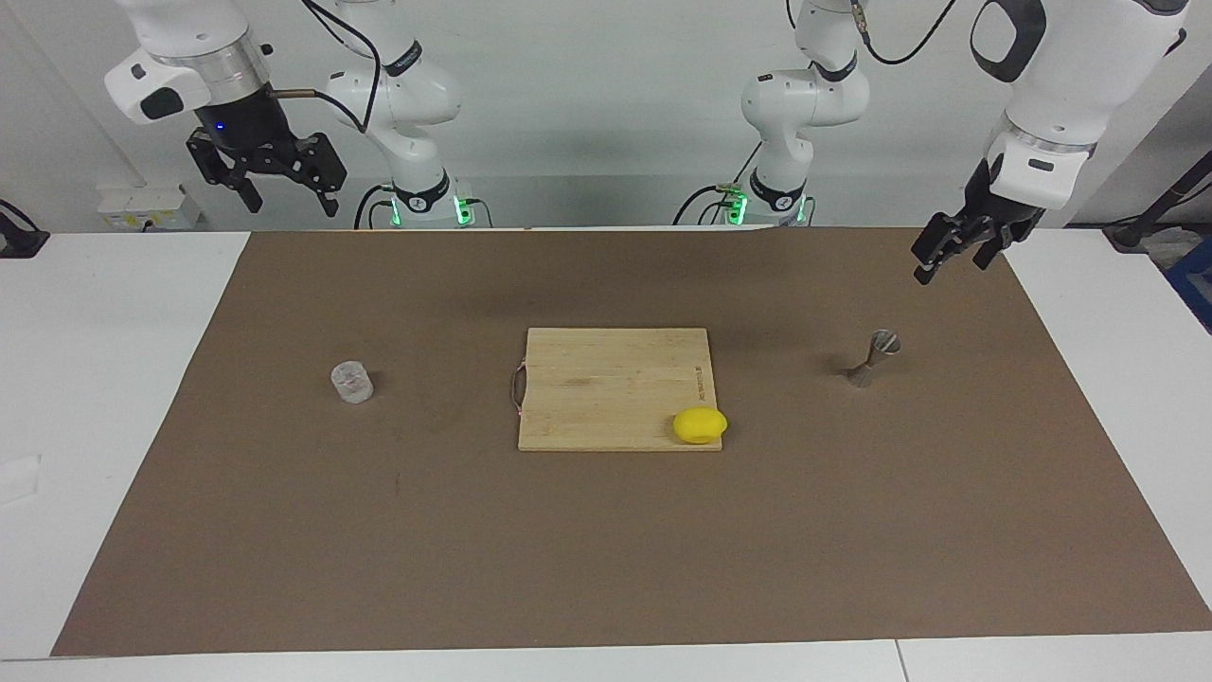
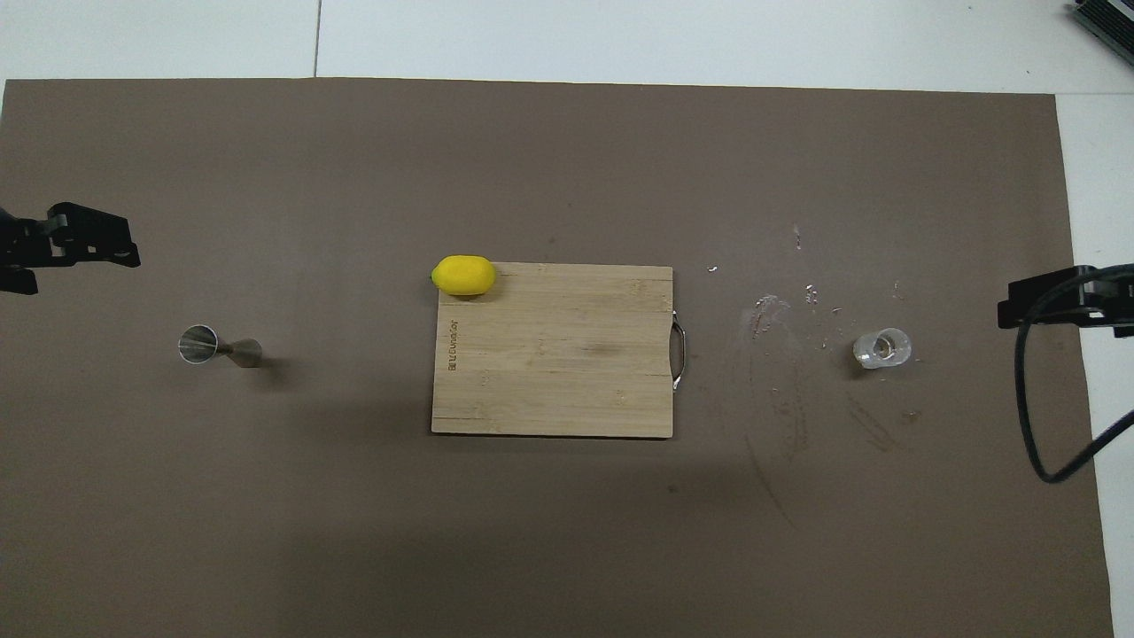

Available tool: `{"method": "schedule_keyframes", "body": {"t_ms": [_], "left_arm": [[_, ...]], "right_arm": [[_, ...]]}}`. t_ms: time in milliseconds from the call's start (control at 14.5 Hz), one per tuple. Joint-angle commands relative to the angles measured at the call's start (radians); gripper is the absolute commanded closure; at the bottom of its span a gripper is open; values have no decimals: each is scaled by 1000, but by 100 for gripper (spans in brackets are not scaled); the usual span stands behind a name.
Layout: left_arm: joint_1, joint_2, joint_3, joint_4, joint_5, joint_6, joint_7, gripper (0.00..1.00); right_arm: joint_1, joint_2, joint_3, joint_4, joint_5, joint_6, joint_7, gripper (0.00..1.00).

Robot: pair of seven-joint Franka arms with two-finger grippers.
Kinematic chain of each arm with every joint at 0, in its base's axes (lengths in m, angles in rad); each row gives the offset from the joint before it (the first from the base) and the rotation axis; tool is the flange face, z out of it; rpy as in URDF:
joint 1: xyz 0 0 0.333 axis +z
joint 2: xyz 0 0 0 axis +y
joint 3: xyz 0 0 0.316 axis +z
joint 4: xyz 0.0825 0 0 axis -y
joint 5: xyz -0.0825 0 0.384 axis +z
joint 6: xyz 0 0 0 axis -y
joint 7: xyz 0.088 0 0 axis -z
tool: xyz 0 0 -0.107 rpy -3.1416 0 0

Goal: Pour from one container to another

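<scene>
Both sets of jaws stand spread and empty: the right gripper [image 1: 284, 185] hangs high over the surface's edge at the right arm's end, the left gripper [image 1: 956, 248] over the left arm's end. Nothing of the pour is begun. The glass cup [image 1: 351, 382] stands upright on the brown mat [image 1: 606, 549], the metal jigger [image 1: 873, 358] well apart, with the cutting board [image 1: 606, 388] and lemon [image 1: 700, 424] between them.
</scene>
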Motion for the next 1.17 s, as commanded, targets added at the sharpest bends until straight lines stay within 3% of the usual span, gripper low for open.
{"method": "schedule_keyframes", "body": {"t_ms": [0, 619, 1101], "left_arm": [[-5, -15, 4, -2, 7, -12, -6, 0], [-8, -15, 3, -13, 13, 72, 0, 0], [1, -40, 0, -86, 13, 172, 18, 0]], "right_arm": [[-6, 40, 5, 28, 0, 19, -17, 0], [-13, 37, 5, -1, 4, 29, -14, 0], [-12, 0, 5, -50, 9, 57, -13, 0]]}}
